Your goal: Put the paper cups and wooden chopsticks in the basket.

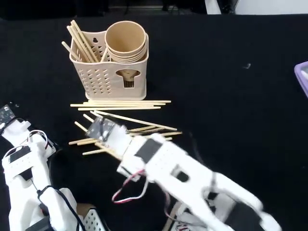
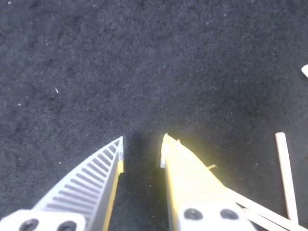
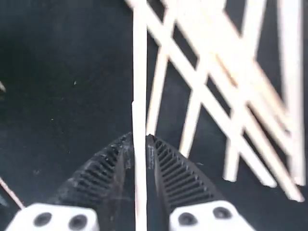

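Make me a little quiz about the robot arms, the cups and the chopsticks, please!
1. True or false: the paper cups sit stacked inside the basket.
2. Pick one: what is between the jaws of the right arm? A) a paper cup B) two chopsticks C) nothing at all
3. Fill the gap: the jaws of the left arm stand ____ above the bare black table, holding nothing.

Key: 1 true. 2 B. 3 open.
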`<state>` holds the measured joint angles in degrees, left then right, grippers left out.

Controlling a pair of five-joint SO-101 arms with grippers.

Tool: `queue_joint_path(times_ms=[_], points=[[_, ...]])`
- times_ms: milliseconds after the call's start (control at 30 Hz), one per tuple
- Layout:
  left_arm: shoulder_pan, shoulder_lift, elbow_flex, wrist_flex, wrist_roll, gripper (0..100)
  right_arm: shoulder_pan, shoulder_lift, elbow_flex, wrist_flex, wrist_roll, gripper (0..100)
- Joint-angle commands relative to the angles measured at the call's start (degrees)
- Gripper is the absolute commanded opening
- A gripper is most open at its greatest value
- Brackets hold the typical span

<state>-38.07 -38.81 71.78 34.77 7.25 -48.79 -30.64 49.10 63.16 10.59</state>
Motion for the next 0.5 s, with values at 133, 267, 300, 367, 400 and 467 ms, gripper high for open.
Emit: queue_joint_path(times_ms=[133,267,300,367,400,467], points=[[0.7,-1.3,-0.7,-0.6,0.4,13,9.9,-23.0,-19.8,0.4,2.3,1.1],[0.7,-1.3,-0.7,-0.5,0.4,13,13.5,-21.1,-24.4,-22.4,1.8,1.1],[0.7,-1.3,-0.7,-0.5,0.4,13,13.5,-19.7,-24.4,-29.5,0.6,1.1],[0.7,-1.3,-0.7,-0.4,0.4,13,13.5,-16.0,-24.7,-42.9,-4.0,1.1],[0.7,-1.3,-0.7,-0.4,0.4,13,13.5,-13.8,-24.9,-49.3,-6.2,1.1],[0.7,-1.3,-0.6,-0.4,0.4,13,13.5,-8.4,-26.8,-59.6,-8.5,1.1]])
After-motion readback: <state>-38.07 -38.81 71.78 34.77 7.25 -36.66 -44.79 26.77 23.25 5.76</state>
